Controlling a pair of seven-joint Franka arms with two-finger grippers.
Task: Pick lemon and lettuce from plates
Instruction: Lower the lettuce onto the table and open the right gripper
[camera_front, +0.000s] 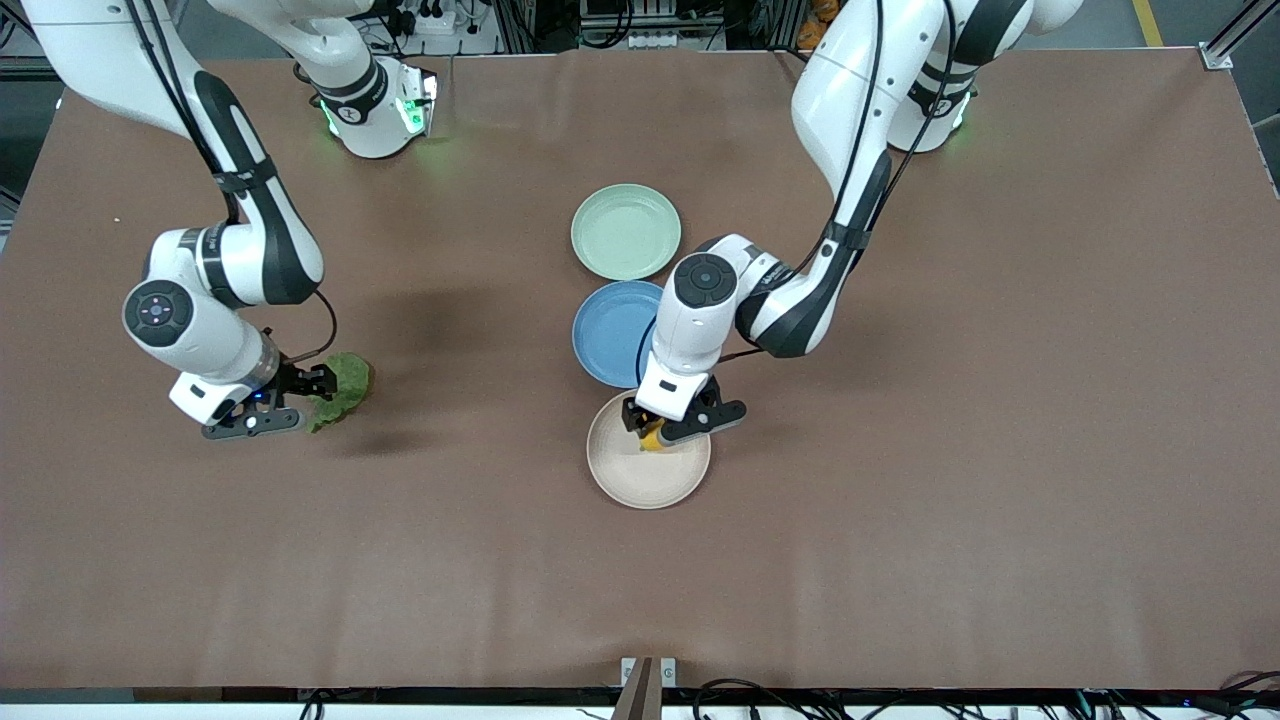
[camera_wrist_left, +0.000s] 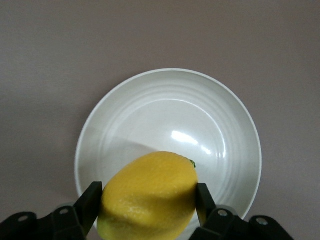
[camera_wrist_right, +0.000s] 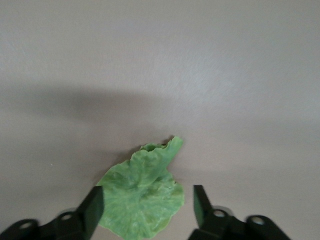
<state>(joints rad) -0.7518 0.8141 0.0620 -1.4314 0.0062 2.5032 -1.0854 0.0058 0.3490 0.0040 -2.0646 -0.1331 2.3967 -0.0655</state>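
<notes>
- Left hand (camera_front: 668, 432): its fingers (camera_wrist_left: 91, 205) are clamped on the flanks of the small oval bright-yellow lemon (camera_wrist_left: 149, 196), over the round shallow beige-cream plate (camera_front: 640, 480). In the front view the fruit sits over the plate's inner face, a little toward 12 o'clock from the plate's centre.
- The left wrist view shows the lemon above the plate's ringed inner face; whether the fruit touches the plate cannot be told.
- Right hand (camera_front: 305, 400): its fingers (camera_wrist_right: 90, 210) stand spread, with the wrinkly green lettuce leaf (camera_wrist_right: 142, 195) below them. Both fingers stand clear of the leaf.
- The lettuce lies toward the right arm's end of the brown matte surface (camera_front: 950, 450), well apart from every plate, at about 9 o'clock from the beige-cream plate in the front view. Whether it rests on the surface or is just above it cannot be told.
- Round shallow pale mint-green plate (camera_front: 626, 231): it holds nothing and is the plate farthest from the front camera.
- Round blue plate (camera_front: 610, 335): it lies between the other two, partly covered by the left arm.
</notes>
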